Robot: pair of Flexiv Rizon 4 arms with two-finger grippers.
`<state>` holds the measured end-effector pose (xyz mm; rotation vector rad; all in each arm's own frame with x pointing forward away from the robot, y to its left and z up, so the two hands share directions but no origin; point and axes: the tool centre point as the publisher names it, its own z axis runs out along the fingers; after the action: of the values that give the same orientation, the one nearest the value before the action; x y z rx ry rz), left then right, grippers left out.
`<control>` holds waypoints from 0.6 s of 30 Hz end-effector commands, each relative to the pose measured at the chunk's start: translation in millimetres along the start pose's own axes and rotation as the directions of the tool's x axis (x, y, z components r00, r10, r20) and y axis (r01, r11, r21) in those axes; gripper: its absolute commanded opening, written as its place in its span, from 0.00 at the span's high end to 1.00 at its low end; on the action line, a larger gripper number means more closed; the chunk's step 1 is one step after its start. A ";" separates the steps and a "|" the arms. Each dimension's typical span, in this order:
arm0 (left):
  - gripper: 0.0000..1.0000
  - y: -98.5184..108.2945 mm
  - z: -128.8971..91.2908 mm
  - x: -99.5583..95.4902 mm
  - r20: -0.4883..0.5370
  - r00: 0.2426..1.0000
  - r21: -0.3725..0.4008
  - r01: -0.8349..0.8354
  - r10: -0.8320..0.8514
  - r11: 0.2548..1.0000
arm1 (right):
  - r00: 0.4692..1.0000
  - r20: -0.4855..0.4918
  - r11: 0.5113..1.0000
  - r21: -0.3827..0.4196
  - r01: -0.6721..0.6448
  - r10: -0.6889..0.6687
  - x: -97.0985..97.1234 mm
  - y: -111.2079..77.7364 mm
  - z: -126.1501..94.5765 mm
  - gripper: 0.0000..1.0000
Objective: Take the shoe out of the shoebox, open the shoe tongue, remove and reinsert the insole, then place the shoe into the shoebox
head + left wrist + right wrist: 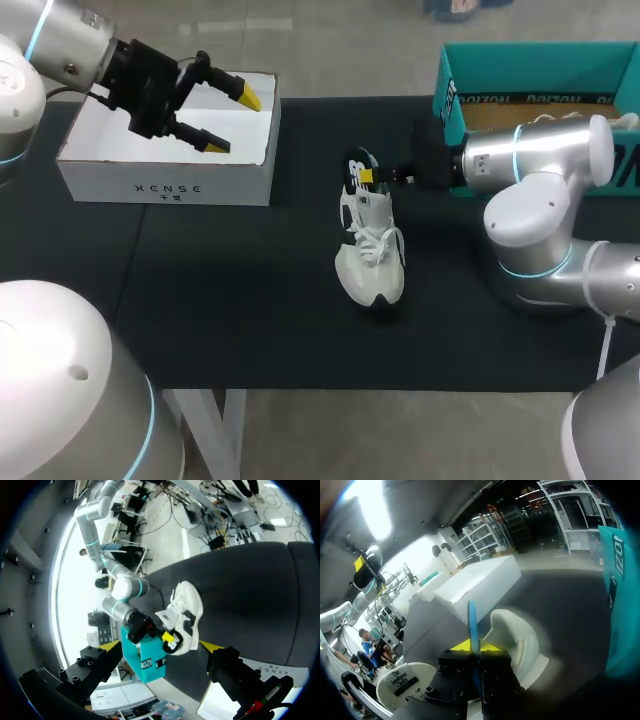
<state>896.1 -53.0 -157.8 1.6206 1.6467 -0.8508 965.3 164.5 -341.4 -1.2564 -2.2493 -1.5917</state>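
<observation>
A black surface (250,300) fills the head view, with a white shoe (372,255) standing on its sole near the middle. Its toe points towards the near edge. Its heel, with the black and white insole sticking out, points towards the far edge. The laces lie loose over the top.

Your right arm comes in from the right, and your right claw (370,176) sits at the shoe's heel opening. In the right wrist view its yellow tips are pressed together on a thin blue sheet seen edge-on, which appears to be the insole (472,622). The sheet stands upright between the fingers, with the white shoe just ahead of it.

Your left arm enters from the far left corner. Your left claw (230,120) hangs above a white box (165,185) with its fingers spread wide, holding nothing. The box is open at the top and rests on the left part of the surface, well apart from the shoe. The left wrist view looks across the surface at the shoe, with your right claw at its heel.

A teal box (530,60), also open, sits at the far right corner behind your right arm. The teal box appears to be the shoebox.
</observation>
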 end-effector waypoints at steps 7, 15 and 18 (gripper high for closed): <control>0.00 -0.4 -0.5 -0.3 -0.004 1.000 0.000 -0.001 0.001 1.000 | 0.999 -0.017 0.999 0.034 -0.027 0.028 9.5 -24.2 -1.5 0.98; 0.00 -0.4 -0.5 -0.3 -0.004 1.000 0.000 -0.001 0.001 1.000 | 0.999 0.025 1.000 -0.018 0.022 -0.021 -6.3 12.2 -7.1 0.49; 0.00 -0.4 -0.5 -0.3 -0.004 1.000 0.000 -0.001 0.001 1.000 | 0.999 0.032 0.999 -0.027 0.032 -0.031 -9.1 21.2 -6.2 0.58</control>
<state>896.1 -53.0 -157.8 1.6206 1.6467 -0.8508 975.4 152.1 -328.9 -1.2681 -2.2777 -1.6472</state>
